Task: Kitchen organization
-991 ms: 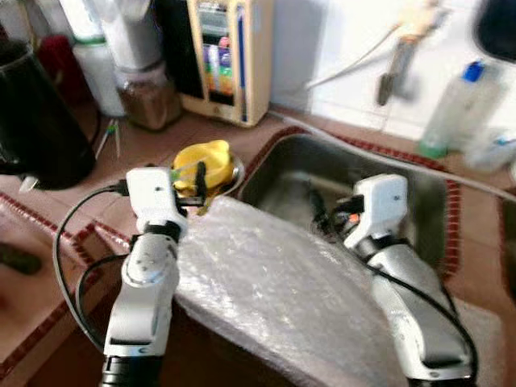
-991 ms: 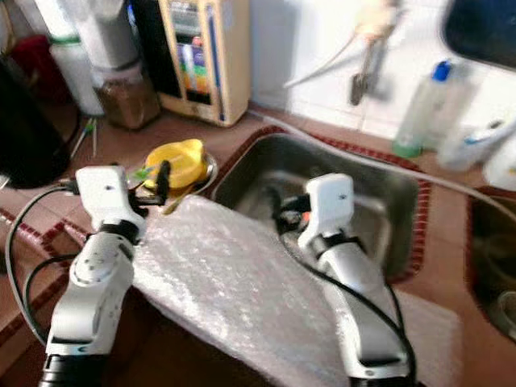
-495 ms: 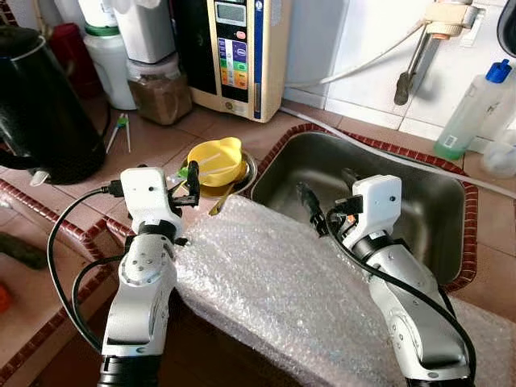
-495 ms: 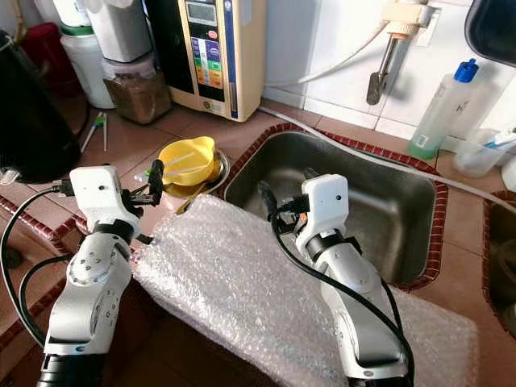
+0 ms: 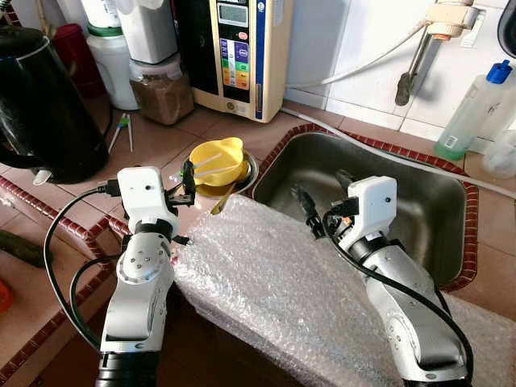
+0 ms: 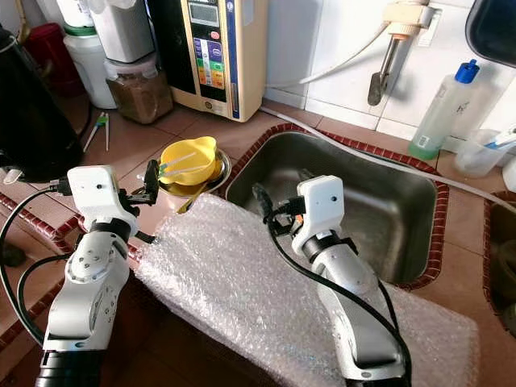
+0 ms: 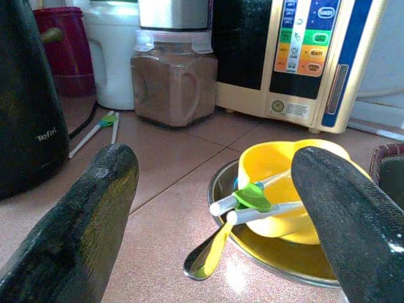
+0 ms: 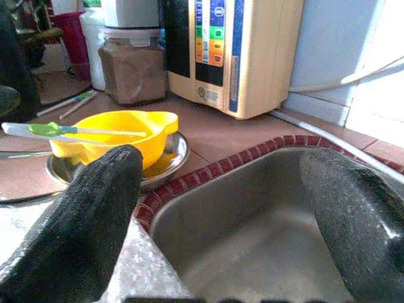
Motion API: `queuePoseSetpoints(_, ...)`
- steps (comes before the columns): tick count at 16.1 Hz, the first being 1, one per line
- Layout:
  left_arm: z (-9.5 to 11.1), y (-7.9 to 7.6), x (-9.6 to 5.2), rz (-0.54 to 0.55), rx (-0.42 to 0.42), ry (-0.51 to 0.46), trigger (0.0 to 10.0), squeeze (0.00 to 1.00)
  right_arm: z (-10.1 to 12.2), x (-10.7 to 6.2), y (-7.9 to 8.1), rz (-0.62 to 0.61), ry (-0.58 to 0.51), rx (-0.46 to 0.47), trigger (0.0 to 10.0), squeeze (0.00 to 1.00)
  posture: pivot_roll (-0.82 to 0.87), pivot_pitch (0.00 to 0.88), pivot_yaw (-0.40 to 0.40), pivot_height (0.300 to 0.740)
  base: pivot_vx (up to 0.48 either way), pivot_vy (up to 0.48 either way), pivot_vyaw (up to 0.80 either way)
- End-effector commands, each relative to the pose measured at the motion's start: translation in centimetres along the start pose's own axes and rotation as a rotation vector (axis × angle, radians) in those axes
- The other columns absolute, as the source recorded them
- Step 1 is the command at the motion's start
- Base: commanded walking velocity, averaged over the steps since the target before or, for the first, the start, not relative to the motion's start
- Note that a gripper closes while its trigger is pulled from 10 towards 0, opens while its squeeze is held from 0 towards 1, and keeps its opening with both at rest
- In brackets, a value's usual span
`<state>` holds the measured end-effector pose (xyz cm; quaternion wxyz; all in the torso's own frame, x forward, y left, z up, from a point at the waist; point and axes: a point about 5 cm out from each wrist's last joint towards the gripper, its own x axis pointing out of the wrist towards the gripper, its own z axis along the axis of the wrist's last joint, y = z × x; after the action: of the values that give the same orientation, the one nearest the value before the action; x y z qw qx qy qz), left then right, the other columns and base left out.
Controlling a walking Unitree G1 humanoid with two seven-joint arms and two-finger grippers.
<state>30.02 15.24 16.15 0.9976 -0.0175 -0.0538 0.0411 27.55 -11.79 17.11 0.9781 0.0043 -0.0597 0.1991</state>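
A yellow bowl [image 5: 216, 161] sits on a round steel plate [image 5: 247, 172] on the tiled counter, left of the sink [image 5: 419, 201]. White chopsticks with a green joiner [image 7: 251, 199] lie across the bowl. A yellow-handled spoon [image 7: 205, 255] leans off the plate. My left gripper [image 5: 185, 179] is open, level with the counter, just short of the plate and pointing at the bowl. My right gripper [image 5: 319, 193] is open and empty, hovering over the sink's left rim. A sheet of bubble wrap [image 5: 274, 282] lies under my right arm.
A black kettle [image 5: 40, 97] stands at the left. A jar of brown powder [image 5: 157, 93] and a cream water unit [image 5: 238, 52] line the back wall. A tap [image 5: 419, 48] and a soap bottle [image 5: 472, 113] are behind the sink. Loose chopsticks [image 5: 121, 133] lie by the jar.
The view was blurred and shifting a second ago and is steady now. Both grippers have edged slightly to the left; both stay open and empty.
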Motion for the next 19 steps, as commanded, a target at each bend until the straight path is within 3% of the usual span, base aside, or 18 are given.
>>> queuePoseSetpoints(1,-0.3,0.2,0.2,0.006,0.001,0.016,10.0,0.00,0.3,-0.1,0.1,0.009,-0.010,0.007,10.0,0.00,-0.10,0.063,0.021,0.740,0.000,0.000,0.00)
queuePoseSetpoints(4,-0.3,1.0,1.5,0.040,-0.015,0.019,10.0,0.00,0.5,0.0,0.5,0.050,-0.014,0.008,10.0,0.00,-0.10,0.058,0.019,0.740,0.000,0.000,0.00)
queuePoseSetpoints(6,-0.5,1.4,2.8,0.034,-0.070,0.033,10.0,0.00,0.8,-0.5,1.8,0.175,-0.014,0.048,10.0,0.00,-0.11,0.058,0.020,0.740,0.000,0.000,0.00)
queuePoseSetpoints(9,-0.6,1.0,4.3,-0.016,-0.107,0.055,10.0,0.00,0.9,-0.9,2.1,0.203,-0.007,0.027,10.0,0.00,-0.13,0.061,0.027,0.740,0.000,0.000,0.00)
queuePoseSetpoints(12,-1.5,-0.2,5.0,-0.077,-0.219,0.103,10.0,0.00,0.9,-1.4,2.1,0.196,0.004,0.027,10.0,0.00,-0.15,0.074,0.038,0.740,0.000,0.000,0.00)
queuePoseSetpoints(13,-1.5,-1.0,5.0,-0.113,-0.239,0.110,7.2,0.00,0.9,-1.5,2.3,0.206,0.010,0.023,10.0,0.00,-0.15,0.079,0.041,0.740,0.000,0.000,0.00)
queuePoseSetpoints(14,-1.6,-1.2,5.1,-0.120,-0.262,0.119,2.1,0.00,0.9,-1.6,2.5,0.216,0.014,0.027,10.0,0.00,-0.15,0.080,0.039,0.740,0.000,0.000,0.00)
queuePoseSetpoints(15,-1.7,-1.5,5.3,-0.127,-0.284,0.124,0.0,0.00,0.8,-1.7,2.7,0.230,0.019,0.032,10.0,0.00,-0.15,0.082,0.039,0.740,0.000,0.000,0.00)
queuePoseSetpoints(19,-1.7,-1.9,5.6,-0.147,-0.328,0.123,0.0,0.00,0.5,-2.1,3.5,0.299,0.049,0.056,10.0,0.00,-0.15,0.086,0.037,0.740,0.000,0.000,0.00)
